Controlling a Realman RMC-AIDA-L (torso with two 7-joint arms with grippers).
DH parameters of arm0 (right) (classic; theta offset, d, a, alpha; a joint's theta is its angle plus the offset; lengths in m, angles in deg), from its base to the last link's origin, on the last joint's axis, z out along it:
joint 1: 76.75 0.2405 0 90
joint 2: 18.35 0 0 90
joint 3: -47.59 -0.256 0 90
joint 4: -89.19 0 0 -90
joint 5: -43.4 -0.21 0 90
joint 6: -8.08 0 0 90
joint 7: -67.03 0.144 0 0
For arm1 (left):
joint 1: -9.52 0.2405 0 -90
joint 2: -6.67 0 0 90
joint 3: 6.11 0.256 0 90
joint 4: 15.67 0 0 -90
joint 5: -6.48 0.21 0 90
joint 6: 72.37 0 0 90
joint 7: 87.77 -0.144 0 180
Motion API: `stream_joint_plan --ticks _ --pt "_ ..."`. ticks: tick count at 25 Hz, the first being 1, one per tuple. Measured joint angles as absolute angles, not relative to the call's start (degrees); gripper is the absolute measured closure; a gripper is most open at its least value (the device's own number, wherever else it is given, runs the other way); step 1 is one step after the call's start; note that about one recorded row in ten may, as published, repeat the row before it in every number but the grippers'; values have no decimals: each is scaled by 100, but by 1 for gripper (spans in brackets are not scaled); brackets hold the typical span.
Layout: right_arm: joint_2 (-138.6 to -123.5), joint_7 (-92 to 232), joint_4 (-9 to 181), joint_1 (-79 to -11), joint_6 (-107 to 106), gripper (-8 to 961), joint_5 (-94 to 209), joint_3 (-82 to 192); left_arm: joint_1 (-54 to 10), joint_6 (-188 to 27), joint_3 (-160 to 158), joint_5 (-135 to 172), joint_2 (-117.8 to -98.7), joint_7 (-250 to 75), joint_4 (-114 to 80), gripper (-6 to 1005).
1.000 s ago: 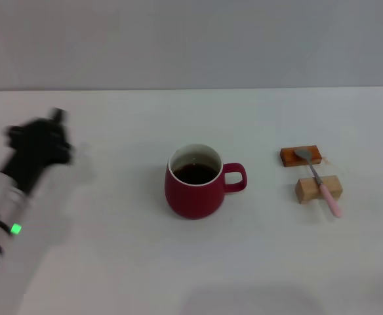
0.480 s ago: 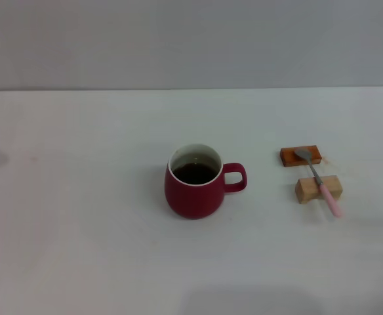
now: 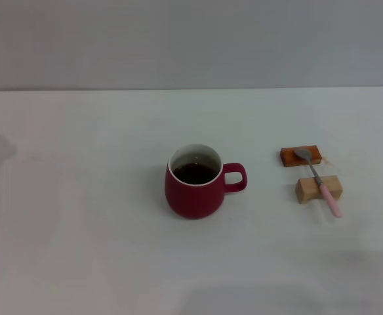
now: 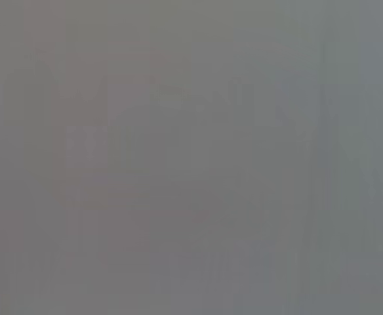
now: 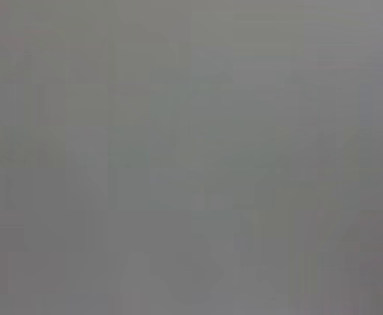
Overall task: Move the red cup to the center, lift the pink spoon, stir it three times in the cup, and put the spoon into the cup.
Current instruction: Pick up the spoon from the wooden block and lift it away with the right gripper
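The cup (image 3: 193, 182) stands upright on the white worktop (image 3: 80, 197), its handle turned toward the spoon (image 3: 318, 180) and dark liquid showing inside its white wall. The spoon lies well apart from the cup, on the handle side, bridging two small blocks: its metal bowl rests on the orange block (image 3: 301, 156), the one farther from the robot, and its shaft crosses the tan block (image 3: 318, 189), with the pink handle sloping down past it toward the worktop. Neither hand appears in the head view, and both wrist views show only flat grey, so I cannot tell whether either hand is released or clenched.
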State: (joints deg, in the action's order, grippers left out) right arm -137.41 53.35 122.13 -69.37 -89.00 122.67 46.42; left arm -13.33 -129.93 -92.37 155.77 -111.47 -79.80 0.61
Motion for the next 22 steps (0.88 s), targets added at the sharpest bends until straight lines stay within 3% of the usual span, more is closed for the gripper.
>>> stream_joint_plan --ticks 22 --pt "-13738 5336 12587 -7136 -8033 228 12196 6084 -1189 -13248 -9242 15574 -11145 -7986 96 1001"
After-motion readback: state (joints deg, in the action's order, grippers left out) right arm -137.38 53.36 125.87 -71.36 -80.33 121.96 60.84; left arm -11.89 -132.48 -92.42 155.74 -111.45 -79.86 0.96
